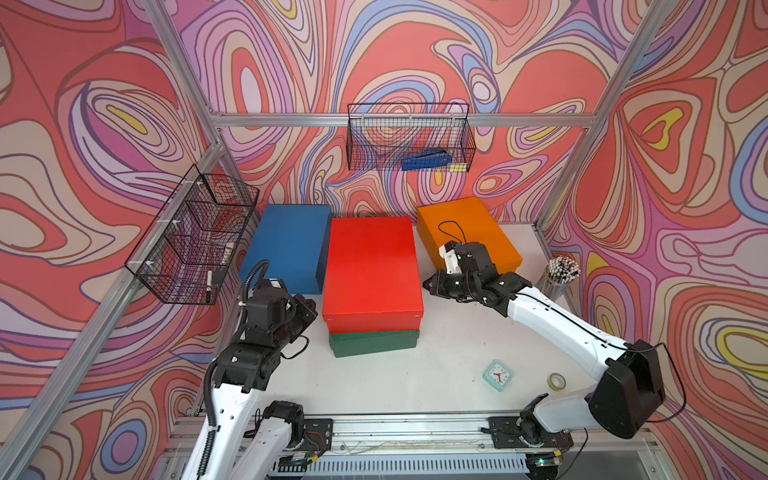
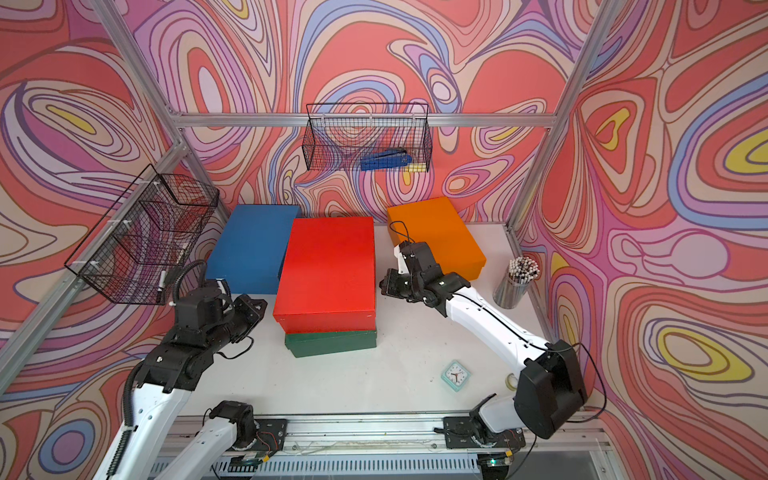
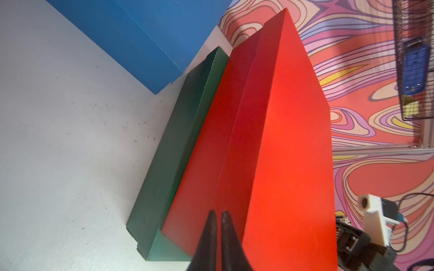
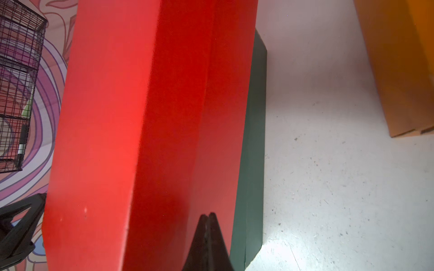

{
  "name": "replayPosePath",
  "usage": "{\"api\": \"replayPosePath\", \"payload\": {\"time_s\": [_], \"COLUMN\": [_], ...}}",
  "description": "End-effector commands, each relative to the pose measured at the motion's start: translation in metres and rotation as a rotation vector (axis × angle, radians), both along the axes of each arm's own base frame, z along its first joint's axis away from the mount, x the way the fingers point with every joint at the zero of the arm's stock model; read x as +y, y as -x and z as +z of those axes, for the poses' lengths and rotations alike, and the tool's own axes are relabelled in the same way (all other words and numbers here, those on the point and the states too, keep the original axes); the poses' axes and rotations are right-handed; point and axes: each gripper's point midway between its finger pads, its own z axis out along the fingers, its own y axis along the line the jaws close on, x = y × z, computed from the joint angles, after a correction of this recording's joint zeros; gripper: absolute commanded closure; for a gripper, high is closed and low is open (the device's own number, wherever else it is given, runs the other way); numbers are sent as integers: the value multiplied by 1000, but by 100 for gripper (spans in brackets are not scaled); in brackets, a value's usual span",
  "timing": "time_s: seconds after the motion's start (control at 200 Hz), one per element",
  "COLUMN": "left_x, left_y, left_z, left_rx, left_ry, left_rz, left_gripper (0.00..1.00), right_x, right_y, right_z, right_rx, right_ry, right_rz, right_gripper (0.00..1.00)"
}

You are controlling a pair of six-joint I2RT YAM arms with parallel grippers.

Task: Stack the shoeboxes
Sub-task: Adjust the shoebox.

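On the white tabletop [image 1: 415, 374]: four boxes, two stacked and two not yet stacked.
Stack: the red rectangular cardboard shoebox [image 1: 372, 266] lies flat on the dark green rectangular cardboard shoebox [image 1: 374, 343] at mid-table. The green end juts out toward my base, so the pair is not flush.
Waiting boxes: the blue rectangular cardboard shoebox [image 1: 286, 245] sits just beside the stack on my left, by the back wall. The orange rectangular cardboard shoebox [image 1: 465, 226] sits on my right, apart from the stack and skewed.
My left pincer [image 3: 218, 214]: tips parted by a sliver and grasping nothing, at the red box's left flank close to its near corner. Whether it touches, I cannot tell.
My right pincer [image 4: 206, 215]: clenched tip to tip and empty, at the red box's right flank.
Step, as I judge it: squaring red over green.
Doing it well: I should press both flanks level and equally, so red slides without twisting. I should stay on red's wall, above the green lid, so the bottom box does not shift. I should draw red toward my base until the ends line up, then back off straight sideways.
Small mint-green square clock [image 1: 497, 375]: near the front, well apart from the stack.
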Motion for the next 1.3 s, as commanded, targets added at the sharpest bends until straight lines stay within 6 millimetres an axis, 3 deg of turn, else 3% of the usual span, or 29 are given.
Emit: {"api": "replayPosePath", "payload": {"time_s": [0.0, 0.265, 0.491, 0.741, 0.896, 1.072, 1.297], "left_x": [-3, -20, -29, -21, -17, -10, 3], "left_y": [-9, -21, -15, -1, 2, 1, -3], "left_z": [2, 5, 1, -1, -13, -35, -28], "left_rx": [7, -23, -14, -11, 13, 81, 52], "left_ry": [-39, 42, 84, 65, 45, -5, -74], "left_rz": [-33, -84, -124, -100, -87, -66, -23], "left_gripper": [77, 71, 70, 70, 70, 71, 66], "right_x": [5, 36, 44, 51, 54, 45, 43], "right_y": [-8, -11, -2, 13, 22, 20, 20], "right_z": [-1, 5, 1, 7, 10, 5, 2], "right_rx": [-3, 17, 37, 34, 34, 32, 37], "right_ry": [31, -70, -69, -86, -90, -51, -44], "right_rz": [13, 106, 131, 146, 156, 114, 107], "right_gripper": [100, 100, 100, 100, 100, 100, 100]}}
